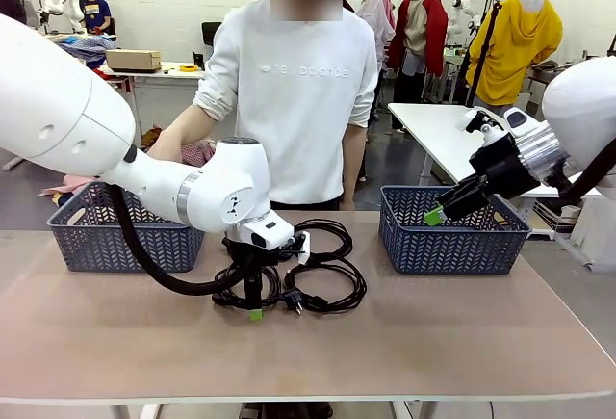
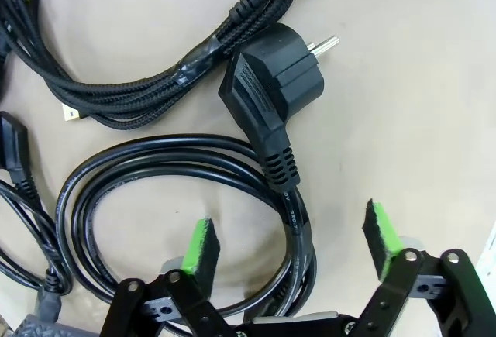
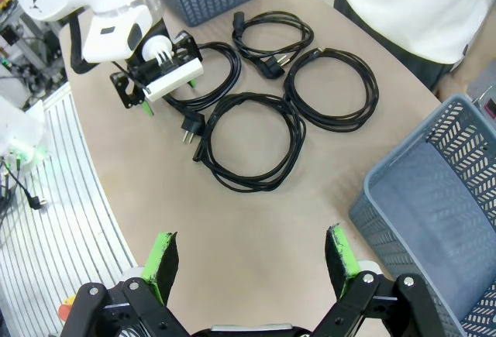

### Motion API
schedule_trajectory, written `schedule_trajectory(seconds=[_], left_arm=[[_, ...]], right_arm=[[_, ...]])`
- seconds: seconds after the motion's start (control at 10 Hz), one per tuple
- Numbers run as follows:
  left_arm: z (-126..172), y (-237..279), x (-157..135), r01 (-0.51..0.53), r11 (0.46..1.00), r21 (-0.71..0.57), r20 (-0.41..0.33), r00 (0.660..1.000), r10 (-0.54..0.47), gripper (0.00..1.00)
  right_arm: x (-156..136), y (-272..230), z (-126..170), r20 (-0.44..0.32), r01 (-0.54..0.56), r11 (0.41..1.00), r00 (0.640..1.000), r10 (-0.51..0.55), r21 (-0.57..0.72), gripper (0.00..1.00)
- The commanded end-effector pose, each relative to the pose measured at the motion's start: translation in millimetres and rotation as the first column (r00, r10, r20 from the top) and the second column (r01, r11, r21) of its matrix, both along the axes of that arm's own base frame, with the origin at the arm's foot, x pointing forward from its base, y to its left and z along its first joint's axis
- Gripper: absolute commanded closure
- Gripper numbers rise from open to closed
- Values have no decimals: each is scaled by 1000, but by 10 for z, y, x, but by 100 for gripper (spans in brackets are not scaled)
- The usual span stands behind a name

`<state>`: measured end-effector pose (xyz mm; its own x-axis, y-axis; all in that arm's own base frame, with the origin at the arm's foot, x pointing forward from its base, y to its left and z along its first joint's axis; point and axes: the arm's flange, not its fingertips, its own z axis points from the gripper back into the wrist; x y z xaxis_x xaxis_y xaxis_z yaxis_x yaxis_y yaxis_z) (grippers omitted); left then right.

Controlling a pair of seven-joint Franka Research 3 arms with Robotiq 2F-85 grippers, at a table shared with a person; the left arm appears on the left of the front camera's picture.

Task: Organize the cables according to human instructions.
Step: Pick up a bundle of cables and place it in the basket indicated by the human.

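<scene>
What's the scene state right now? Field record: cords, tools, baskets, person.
cords: four coiled black power cords grouped mid-table, none in a basket
left tool: open, down over one coil; one pad inside the loop, one outside, strands between
plug: that coil's two-pin plug lies flat beyond the pads
right tool: open, holding nothing, hovering near the right basket
left basket: blue-grey, at the table's far left
person: white sweatshirt, standing at the far side
</scene>
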<state>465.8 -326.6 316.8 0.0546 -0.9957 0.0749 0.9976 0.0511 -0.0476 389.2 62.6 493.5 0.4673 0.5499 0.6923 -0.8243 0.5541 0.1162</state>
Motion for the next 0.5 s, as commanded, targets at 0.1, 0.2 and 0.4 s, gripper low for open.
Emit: schedule_trajectory(seconds=[0.1,0.2,0.4], left_arm=[[22,-4,38,-14,1000,14,24,1000,14,39],[29,-6,46,-15,1000,15,22,1000,15,24],[34,-6,46,-11,1000,16,18,1000,11,44]], right_arm=[[37,-2,-10,22,-20,999,1000,20,24,0],[37,-2,-10,22,-20,999,1000,20,24,0],[37,-2,-10,22,-20,999,1000,20,24,0]])
